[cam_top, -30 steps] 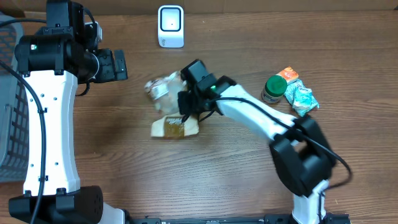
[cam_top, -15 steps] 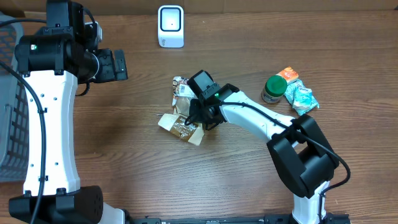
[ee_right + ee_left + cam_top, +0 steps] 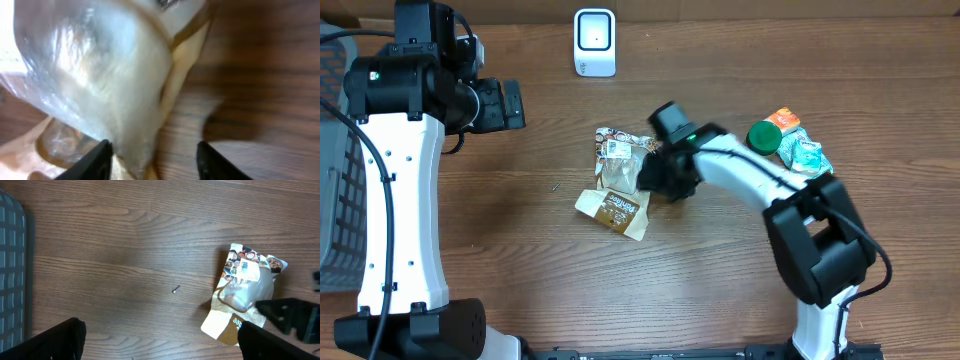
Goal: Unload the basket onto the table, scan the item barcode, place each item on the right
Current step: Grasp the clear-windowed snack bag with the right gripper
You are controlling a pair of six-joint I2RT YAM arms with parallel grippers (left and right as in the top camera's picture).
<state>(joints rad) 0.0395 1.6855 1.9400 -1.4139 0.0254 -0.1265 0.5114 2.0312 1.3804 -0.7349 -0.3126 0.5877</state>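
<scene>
beside the right gripper (image 3: 655,182), its jaws apart, lies the snack bag (image 3: 617,172).

Claw (image 3: 154,152) parted; clear bag (image 3: 95,75) edge inside gap; wooden table (image 3: 260,70) beneath.

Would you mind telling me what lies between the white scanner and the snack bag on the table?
Nothing: in the overhead view, only bare wooden table separates the white scanner from the snack bag.
</scene>
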